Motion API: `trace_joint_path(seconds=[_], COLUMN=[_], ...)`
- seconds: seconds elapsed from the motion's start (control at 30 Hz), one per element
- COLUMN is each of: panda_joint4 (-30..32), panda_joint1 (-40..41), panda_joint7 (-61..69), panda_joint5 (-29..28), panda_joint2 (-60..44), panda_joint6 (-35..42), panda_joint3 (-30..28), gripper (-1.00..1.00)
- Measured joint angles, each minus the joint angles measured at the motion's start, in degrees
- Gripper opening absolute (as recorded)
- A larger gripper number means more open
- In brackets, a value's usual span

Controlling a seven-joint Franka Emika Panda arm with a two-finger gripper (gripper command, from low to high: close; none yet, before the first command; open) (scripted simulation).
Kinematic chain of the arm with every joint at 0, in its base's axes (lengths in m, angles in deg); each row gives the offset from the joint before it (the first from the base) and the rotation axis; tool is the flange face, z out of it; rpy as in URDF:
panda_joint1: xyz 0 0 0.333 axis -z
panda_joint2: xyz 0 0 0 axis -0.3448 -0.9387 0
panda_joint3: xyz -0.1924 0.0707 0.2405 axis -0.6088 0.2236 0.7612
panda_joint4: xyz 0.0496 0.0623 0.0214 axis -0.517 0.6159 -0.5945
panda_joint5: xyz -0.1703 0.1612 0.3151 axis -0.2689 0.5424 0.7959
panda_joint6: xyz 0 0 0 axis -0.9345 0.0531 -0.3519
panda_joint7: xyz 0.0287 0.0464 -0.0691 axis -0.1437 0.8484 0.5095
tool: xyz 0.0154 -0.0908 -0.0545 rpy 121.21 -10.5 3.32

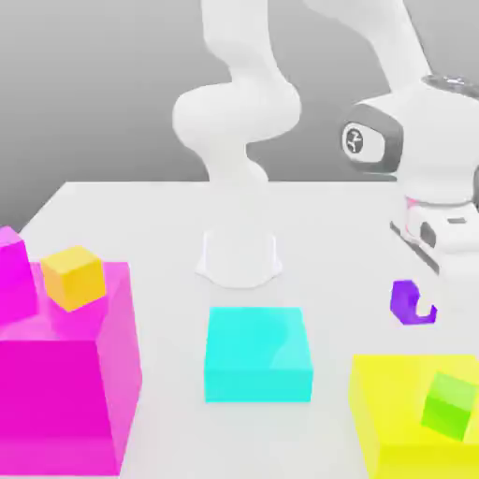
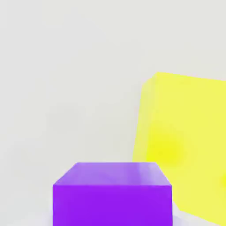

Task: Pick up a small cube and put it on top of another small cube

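Holding the small purple cube (image 1: 404, 302) rn, w/ the tool (image 1: 429, 305) closed up on it. It's toward the exterior view's right, behind the yellow block (image 1: 402, 398), and part of its face is hidden by the pale tool. Can't tell if the cube's underside is touching the bench (image 1: 140, 224) or a bit off it, tbh. Hand view has the cube up close, top face plus one side face showing, w/ the yellow block past it

Going outward: the yellow block is low and wide, w/ the small green cube (image 1: 449, 406) sitting on top, kinda tilted. Then a flat cyan block (image 1: 257, 351) around the middle of the bench, nothing stacked on it afaict. Over at the exterior view's left there's the big magenta block (image 1: 56, 402), way taller than the cyan one, w/ the small orange cube (image 1: 74, 279) on top, turned at an angle. Next to the orange one, also up there, is a smaller magenta block (image 1: 13, 281), cut off by the pic's edge

Arm's (image 1: 239, 117) base is at the back of the bench, behind the cyan block, and the hand (image 1: 440, 140) is over on the exterior view's right, above the purple cube, fwiw
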Motion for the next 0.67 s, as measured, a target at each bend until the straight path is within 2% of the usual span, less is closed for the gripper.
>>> trace_joint_path(seconds=[0.4,0.47,0.53,0.57,0.67], panda_joint4=[-12.29,-13.20,-11.89,-11.18,-11.18], panda_joint1=[19.55,22.40,24.19,24.45,24.45], panda_joint7=[13.61,16.02,17.92,18.33,18.33], panda_joint5=[-7.30,-8.13,-8.17,-8.12,-8.11], panda_joint2=[11.03,10.60,8.51,7.82,7.82], panda_joint6=[23.14,23.82,20.61,19.24,19.25], panda_joint3=[-18.95,-22.47,-24.99,-25.60,-25.60], gripper=[-1.00,-1.00,-1.00,1.00,1.00])
